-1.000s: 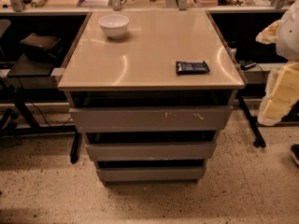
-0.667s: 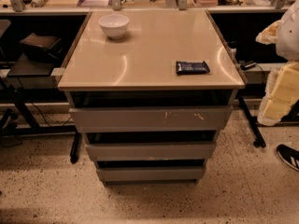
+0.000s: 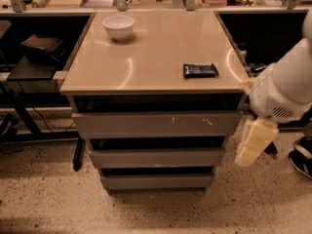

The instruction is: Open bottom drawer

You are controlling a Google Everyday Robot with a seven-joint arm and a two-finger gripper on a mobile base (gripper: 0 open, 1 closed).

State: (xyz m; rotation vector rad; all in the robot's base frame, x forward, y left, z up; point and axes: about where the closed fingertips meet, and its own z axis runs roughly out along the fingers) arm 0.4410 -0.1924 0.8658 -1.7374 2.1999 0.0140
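The camera view looks down on a cabinet (image 3: 156, 126) with a tan tabletop (image 3: 156, 52). On it are a white bowl (image 3: 118, 27) at the back left and a dark blue packet (image 3: 200, 70) near the right edge. The bottom drawer (image 3: 157, 181) is the lowest of three grey fronts, just above the speckled floor (image 3: 48, 199). The hand (image 3: 248, 155) hangs pointing down just beside the cabinet's right side, above the bottom drawer's level and clear of it. It is open.
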